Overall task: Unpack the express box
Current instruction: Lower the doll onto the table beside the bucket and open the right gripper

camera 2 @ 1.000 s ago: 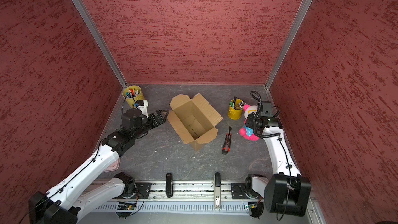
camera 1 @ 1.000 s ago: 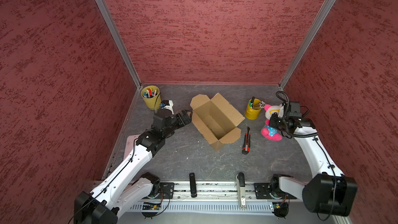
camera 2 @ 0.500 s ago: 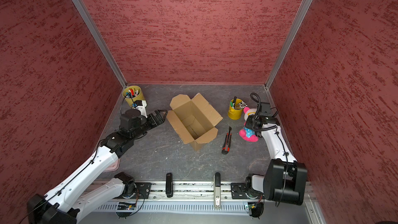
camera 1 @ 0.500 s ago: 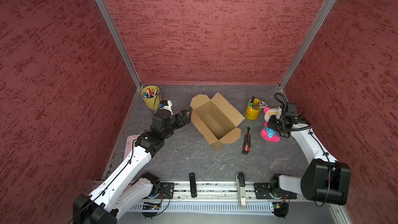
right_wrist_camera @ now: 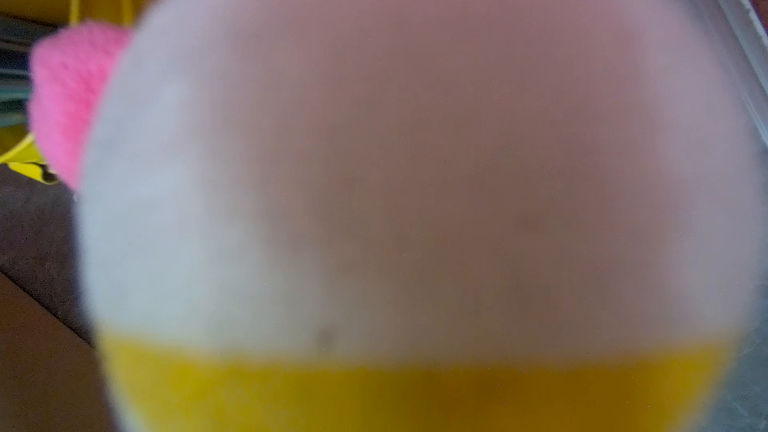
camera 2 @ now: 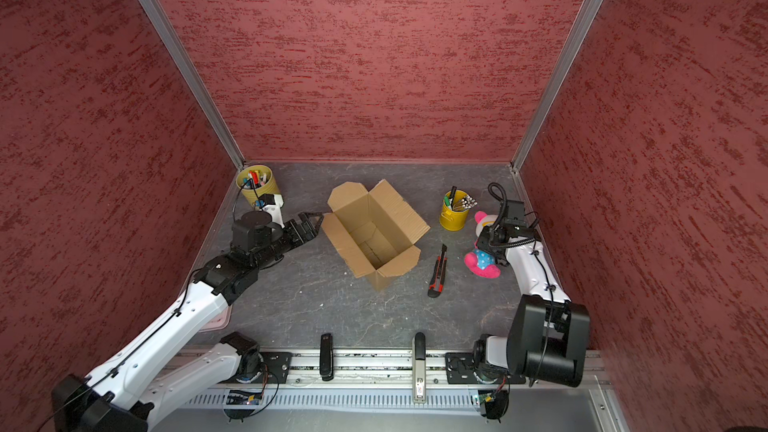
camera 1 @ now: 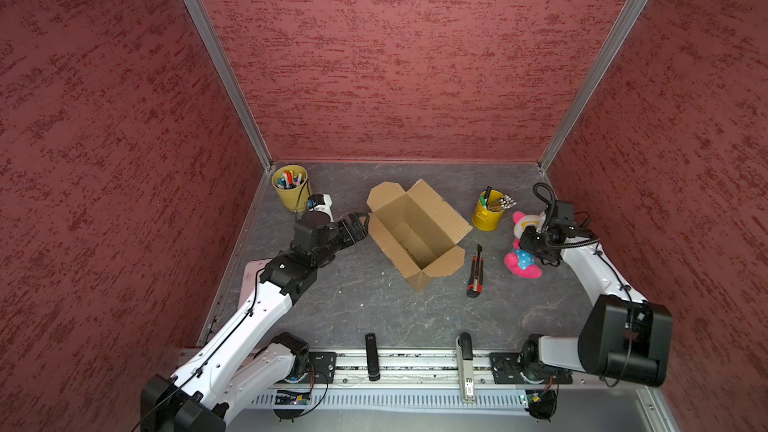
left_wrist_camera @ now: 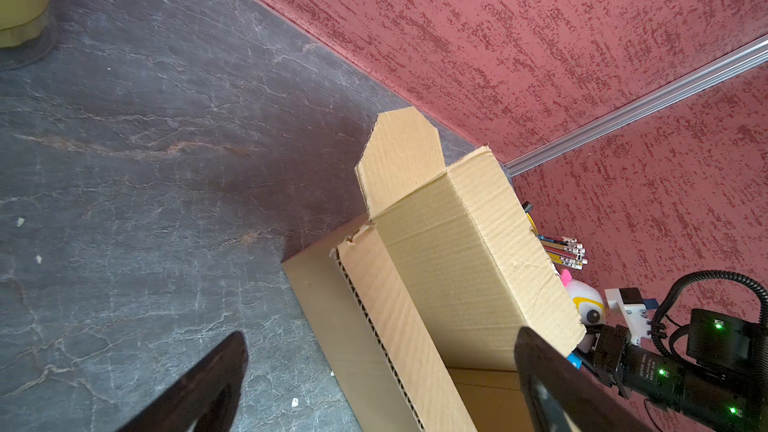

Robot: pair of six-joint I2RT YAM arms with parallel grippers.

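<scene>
Left wrist view: express box [left_wrist_camera: 457, 251] open mid-table, flap edge straddled by left gripper [left_wrist_camera: 380, 336], fingers [left_wrist_camera: 208, 384] wide apart. Right gripper [camera 1: 524, 248] at plush toy [camera 1: 519, 261], grip not discernible; toy best released gently, clear of box.

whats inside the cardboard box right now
In both top views the express box shows only its bare cardboard floor, with nothing lying on it. The strip behind its near walls is hidden.

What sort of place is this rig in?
Likely a lab robot test cell, not a real workplace: left arm and right arm mounted on one rail, red panel walls boxing in a small table, and staged props: box, pen cups, plush.
</scene>
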